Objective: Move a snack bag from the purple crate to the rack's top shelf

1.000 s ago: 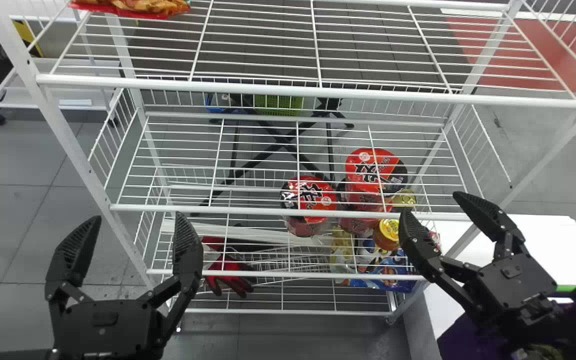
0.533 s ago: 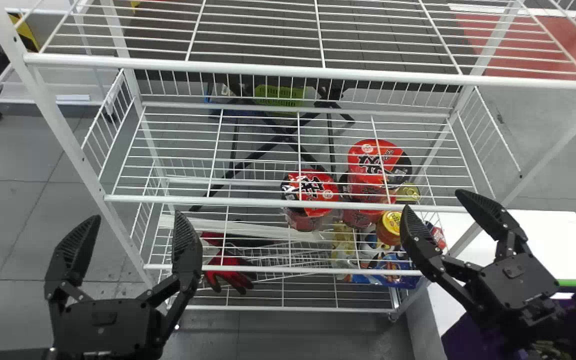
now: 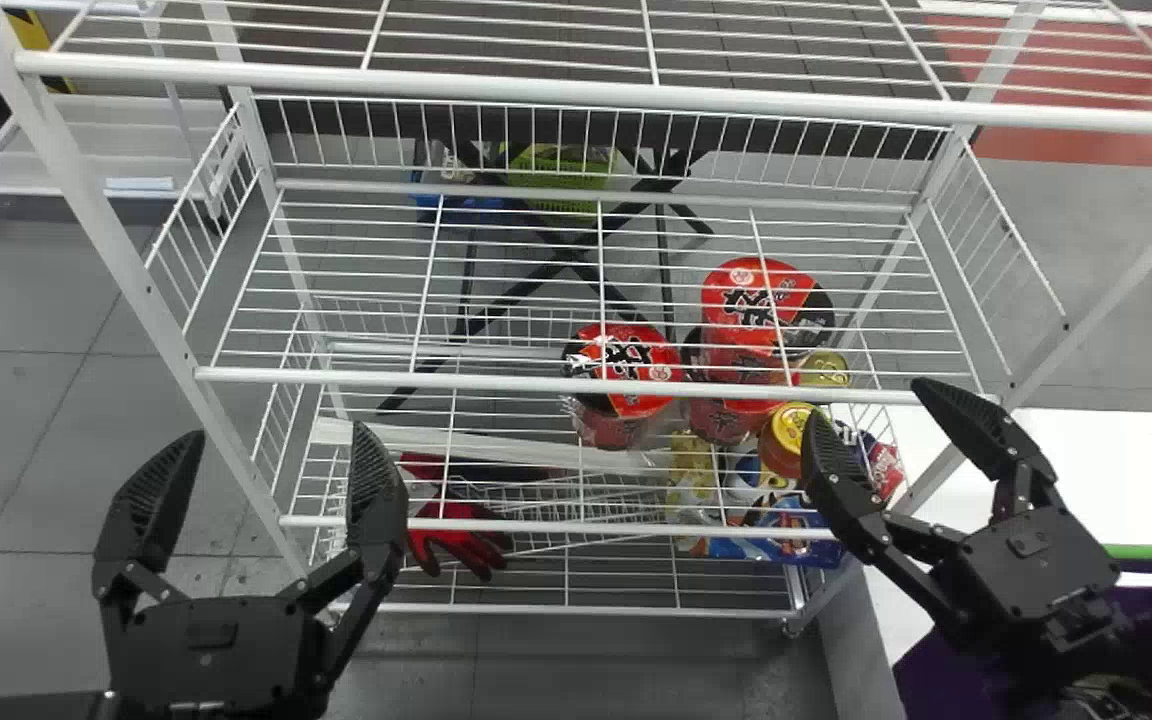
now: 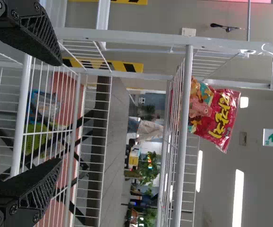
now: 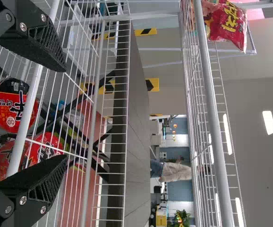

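Two fingers of the left gripper [image 3: 276, 440] stand wide apart, and we see nothing held between them. The same is true for the right gripper [image 3: 868, 400]: its fingers are spread, a bit tilted, and they grip nothing. Both grippers are before the rack [image 3: 636, 95], the right one partly in front of a jar with yellow lid [image 3: 788, 425], whose edge it comes close to hiding.

Farther out, below the second shelf, we find red cups [image 3: 626, 355] with the wires and the front bar crossing over them. Lower are a red glove [image 3: 456, 545] and some blue and yellow packs [image 3: 776, 530], which we can make out only in pieces through the wires.

Beside the rack, to the right, is a white table [image 3: 1086, 460]. The purple crate [image 3: 941, 670] is near it, at the lower right corner of the head view; the right arm covers much of it and the border cuts it, so what is inside we cannot tell well.

As for the snack bag [image 4: 216, 113], we see a red one on the top shelf [image 4: 182, 142]. The shelf's bar hides a part of it in the left wrist view, and the right wrist view cuts it off at the edge.
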